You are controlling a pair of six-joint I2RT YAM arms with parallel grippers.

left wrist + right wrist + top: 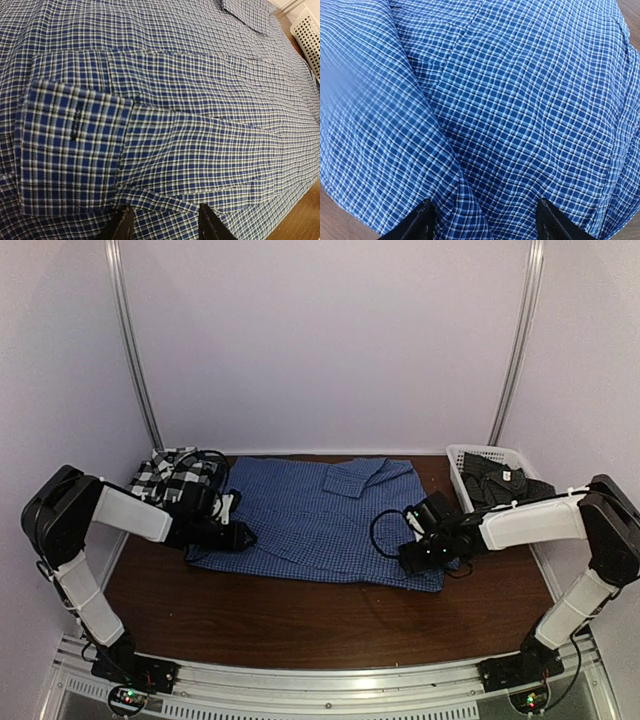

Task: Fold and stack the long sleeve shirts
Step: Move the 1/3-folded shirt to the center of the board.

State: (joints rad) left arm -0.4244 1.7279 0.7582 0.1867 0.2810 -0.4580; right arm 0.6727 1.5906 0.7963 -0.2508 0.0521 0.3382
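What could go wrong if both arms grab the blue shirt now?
The right jaws straddle a ridge in the blue shirt, so closing might pinch several layers. The left jaws sit by the folded-in cuff; pulling could undo it. The plaid shirt lies close by and might snag.
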